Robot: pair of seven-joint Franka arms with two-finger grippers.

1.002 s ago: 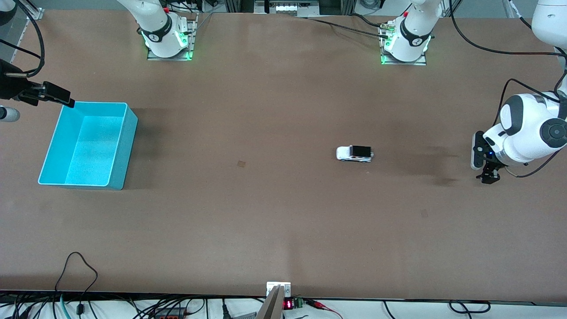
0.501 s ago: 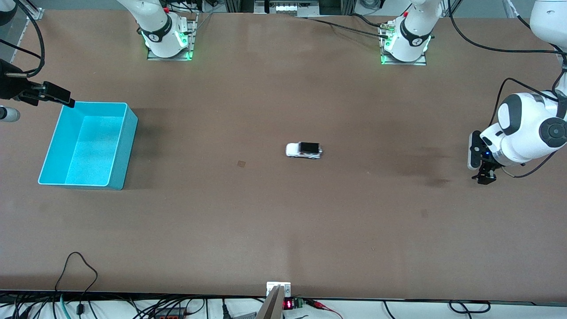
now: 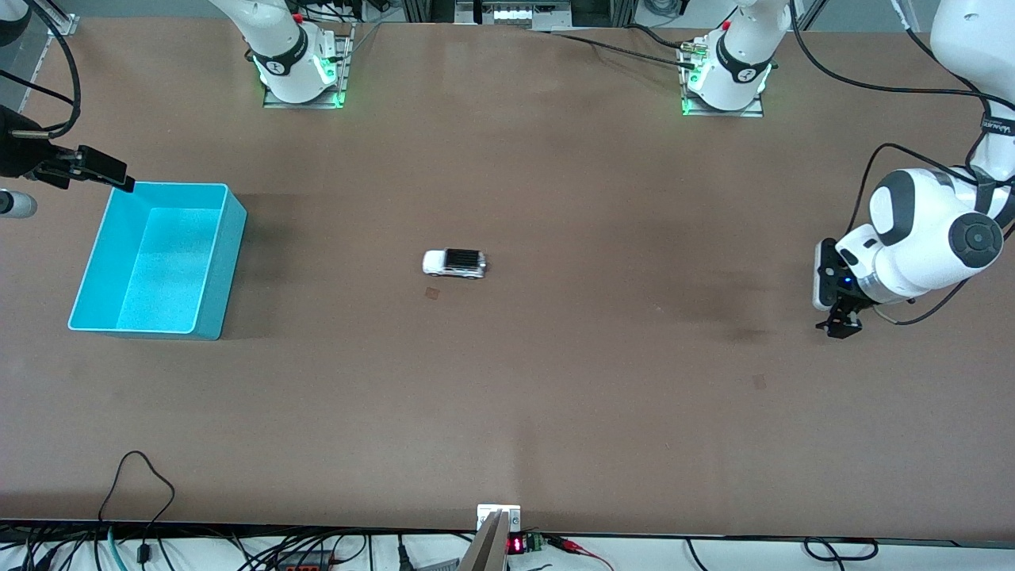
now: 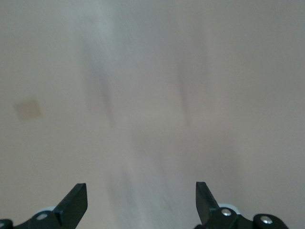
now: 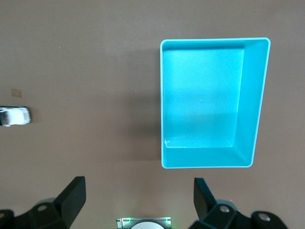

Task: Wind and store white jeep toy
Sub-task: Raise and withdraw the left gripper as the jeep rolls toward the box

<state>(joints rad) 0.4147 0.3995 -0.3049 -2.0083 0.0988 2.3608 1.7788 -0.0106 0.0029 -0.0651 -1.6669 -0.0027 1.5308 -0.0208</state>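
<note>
The white jeep toy [image 3: 453, 263] stands alone on the brown table near its middle, its nose toward the teal bin [image 3: 158, 262]. It also shows at the edge of the right wrist view [image 5: 14, 116]. The bin [image 5: 209, 102] is empty and sits at the right arm's end. My right gripper [image 3: 119, 178] hangs open and empty high beside the bin's corner; its open jaws show in the right wrist view [image 5: 139, 195]. My left gripper [image 3: 840, 325] is open and empty over bare table at the left arm's end, well away from the jeep; the left wrist view [image 4: 141, 200] shows only tabletop.
A small dark square mark [image 3: 432, 293] lies on the table just nearer to the front camera than the jeep. The two arm bases [image 3: 300, 71] [image 3: 725, 79] stand along the edge farthest from that camera. Cables run along the nearest edge.
The jeep has rolled on its own across the table from near the left arm's end to the middle, toward the bin. The left gripper has shifted slightly toward the middle. The right arm has not moved.
</note>
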